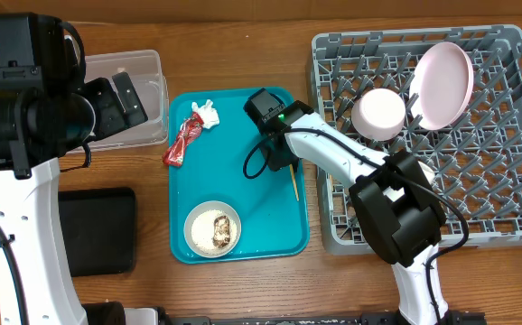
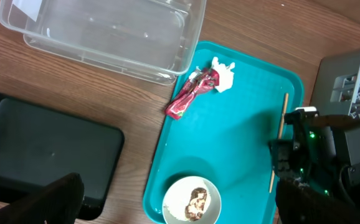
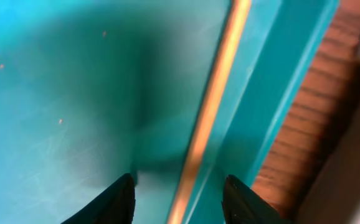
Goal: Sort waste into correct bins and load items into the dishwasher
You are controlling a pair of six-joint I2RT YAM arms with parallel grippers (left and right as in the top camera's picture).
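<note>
Overhead, we see the right gripper (image 1: 277, 153) low over the teal tray (image 1: 243, 208), near its right edge. Its two fingers (image 3: 114, 202) are apart, one on each side of the chopstick (image 3: 214, 106), not squeezing it. Our left gripper (image 1: 121, 101) is spread wide by the clear tub (image 1: 148, 68). The red wrapper (image 1: 182, 142) lies across the tray's left rim, with the tissue (image 1: 209, 113) touching it. The rice bowl (image 1: 212, 228) sits on the tray.
</note>
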